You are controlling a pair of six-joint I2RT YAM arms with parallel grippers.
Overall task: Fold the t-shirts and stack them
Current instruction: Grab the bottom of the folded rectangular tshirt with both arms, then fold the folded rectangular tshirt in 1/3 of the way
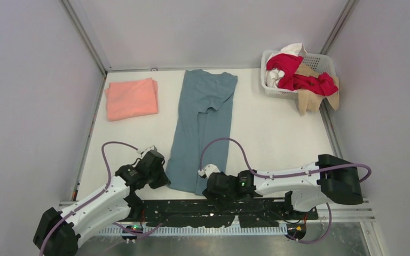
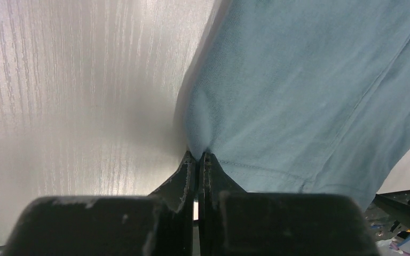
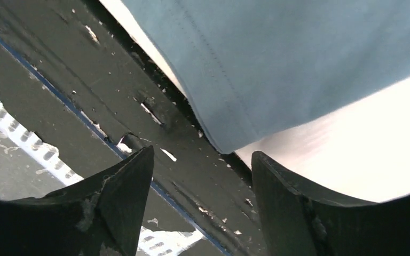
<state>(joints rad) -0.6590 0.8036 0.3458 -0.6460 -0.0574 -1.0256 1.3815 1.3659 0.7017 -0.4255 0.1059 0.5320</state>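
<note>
Lying long and thin down the middle of the white surface (image 1: 277, 133) is the blue-grey t-shirt (image 1: 203, 128). Its sides are folded in, so it looks like a narrow strip. The neck end is at the far side and the bottom hem is at the near edge, by the two arms.

The left tool (image 2: 198, 157) is at the near left corner of this shirt. Its two fingers are pressed tight together, and a bit of blue cloth is pinched between them. The cloth bunches up a little right at the pinch.

The right tool (image 3: 203, 152) is at the near right corner of the same shirt. Its fingers (image 3: 133, 181) are spread wide apart and have hold of nothing. In the right wrist view the corner of the hem shows in the gap ahead of them, lying just over a black strip (image 3: 112, 90) at the edge of the surface.

The salmon-pink t-shirt (image 1: 131, 98) sits folded into a neat square at the far left, well apart from the blue one.

At the far right corner stands a white basket (image 1: 323, 63). A red t-shirt (image 1: 293, 72), a white t-shirt (image 1: 293, 49) and a tan t-shirt (image 1: 312, 98) are heaped in it. The tan one spills over the near side.
</note>
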